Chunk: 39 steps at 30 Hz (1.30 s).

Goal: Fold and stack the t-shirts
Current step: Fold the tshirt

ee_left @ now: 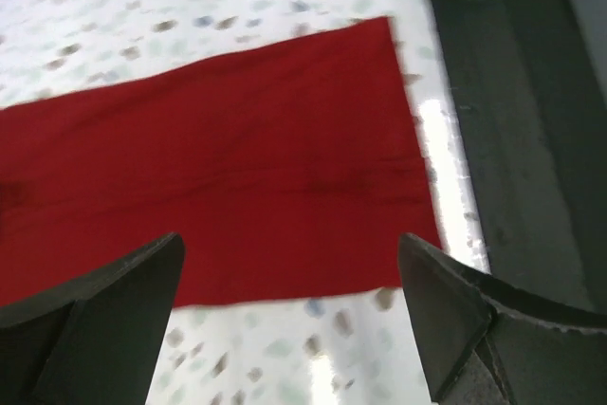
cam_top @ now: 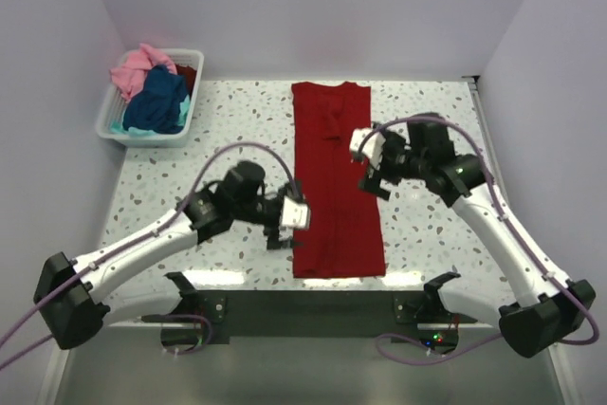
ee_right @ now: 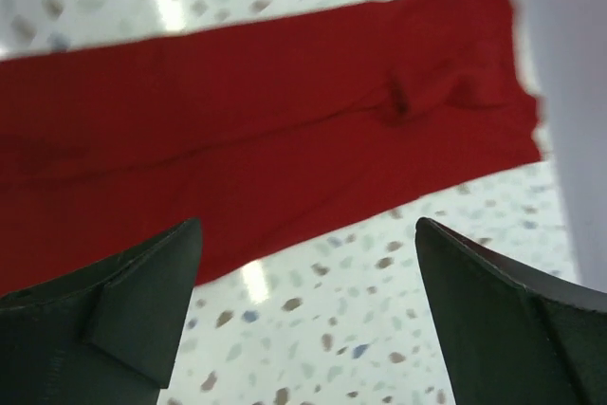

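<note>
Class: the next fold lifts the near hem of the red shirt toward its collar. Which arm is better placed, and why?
Left, probably. The left gripper hangs open beside the near end of the red shirt, the hem in its wrist view; the right gripper is open further up, mid-strip.

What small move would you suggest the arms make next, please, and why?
Probably lower the open left gripper and right gripper to pinch one end of the red shirt: it lies flat in a long strip, unheld, not yet folded crosswise.
</note>
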Each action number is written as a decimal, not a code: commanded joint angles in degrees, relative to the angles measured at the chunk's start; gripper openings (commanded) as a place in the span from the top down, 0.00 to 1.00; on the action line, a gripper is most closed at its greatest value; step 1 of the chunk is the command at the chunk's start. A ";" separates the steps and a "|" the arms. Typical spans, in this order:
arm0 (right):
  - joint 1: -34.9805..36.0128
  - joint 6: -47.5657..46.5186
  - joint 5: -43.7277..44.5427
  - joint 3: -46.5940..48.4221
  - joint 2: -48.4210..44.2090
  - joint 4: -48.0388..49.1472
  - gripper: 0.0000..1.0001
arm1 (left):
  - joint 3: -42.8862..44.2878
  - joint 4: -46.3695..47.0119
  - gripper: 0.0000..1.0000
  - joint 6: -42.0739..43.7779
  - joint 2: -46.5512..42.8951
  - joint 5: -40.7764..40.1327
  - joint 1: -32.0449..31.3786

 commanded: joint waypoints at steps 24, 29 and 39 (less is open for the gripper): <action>1.74 -51.65 -14.80 -39.20 -10.25 -23.68 0.52 | -23.55 25.77 0.46 3.60 11.15 -26.24 -29.49; 3.32 -51.84 -14.28 -39.82 -9.82 -23.69 0.54 | -23.46 24.36 0.47 5.00 11.76 -26.15 -29.49; 8.85 -44.02 -10.15 -43.24 -7.97 -13.94 0.56 | -19.15 17.15 0.56 6.76 17.22 -23.08 -29.40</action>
